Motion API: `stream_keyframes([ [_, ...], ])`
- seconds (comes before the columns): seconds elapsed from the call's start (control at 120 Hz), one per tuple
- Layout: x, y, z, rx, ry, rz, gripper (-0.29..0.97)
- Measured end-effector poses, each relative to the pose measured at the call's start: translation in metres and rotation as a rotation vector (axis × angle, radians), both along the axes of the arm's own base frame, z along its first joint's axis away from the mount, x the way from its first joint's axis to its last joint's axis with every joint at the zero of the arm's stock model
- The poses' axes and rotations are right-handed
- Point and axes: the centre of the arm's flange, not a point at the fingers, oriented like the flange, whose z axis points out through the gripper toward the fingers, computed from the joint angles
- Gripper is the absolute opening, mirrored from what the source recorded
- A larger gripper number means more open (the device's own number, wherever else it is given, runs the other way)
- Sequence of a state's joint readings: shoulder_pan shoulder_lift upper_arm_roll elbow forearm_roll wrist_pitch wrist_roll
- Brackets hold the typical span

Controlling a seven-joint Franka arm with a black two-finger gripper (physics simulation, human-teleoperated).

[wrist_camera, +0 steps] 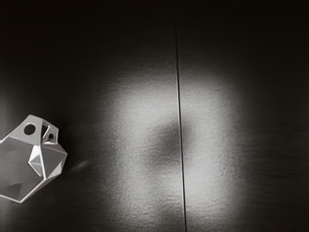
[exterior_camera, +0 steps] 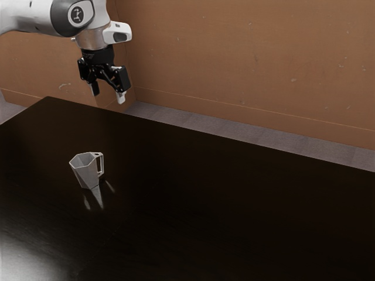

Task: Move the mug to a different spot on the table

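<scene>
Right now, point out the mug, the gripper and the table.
mug (exterior_camera: 84, 170), exterior view, on its grey faceted body.
gripper (exterior_camera: 108, 96), exterior view, midway between its open fingertips.
table (exterior_camera: 234, 205), exterior view, on a bare dark stretch of its top.

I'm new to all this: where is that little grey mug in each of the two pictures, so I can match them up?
Exterior view: the mug stands upright on the dark table, toward the exterior view's left, below the raised gripper.
Wrist view: the mug shows from above, well aside of the table's thin seam.
Shared landmark: the mug's handle.
</scene>
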State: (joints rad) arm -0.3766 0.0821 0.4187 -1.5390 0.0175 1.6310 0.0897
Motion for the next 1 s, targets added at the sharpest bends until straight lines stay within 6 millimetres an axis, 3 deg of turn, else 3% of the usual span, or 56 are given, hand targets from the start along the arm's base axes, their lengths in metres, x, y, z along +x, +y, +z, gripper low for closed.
stream_keyframes([
  [0.25,-0.002,0.005,-0.005,0.002,0.011,0.006,0.68],
  [0.308,-0.002,0.003,-0.015,-0.001,0.029,-0.006,0.68],
  [0.383,0.003,0.007,-0.035,0.013,0.060,-0.016,0.68],
  [0.508,0.017,0.053,-0.085,0.036,0.098,-0.022,0.68],
  [0.592,0.031,0.065,-0.118,0.052,0.113,-0.079,0.68],
  [0.7,0.043,0.086,-0.147,0.033,0.106,-0.153,0.68],
  [0.808,0.048,0.118,-0.180,-0.027,0.107,-0.175,0.68],
  [1.0,0.045,0.139,-0.228,-0.067,0.132,-0.281,0.68],
])
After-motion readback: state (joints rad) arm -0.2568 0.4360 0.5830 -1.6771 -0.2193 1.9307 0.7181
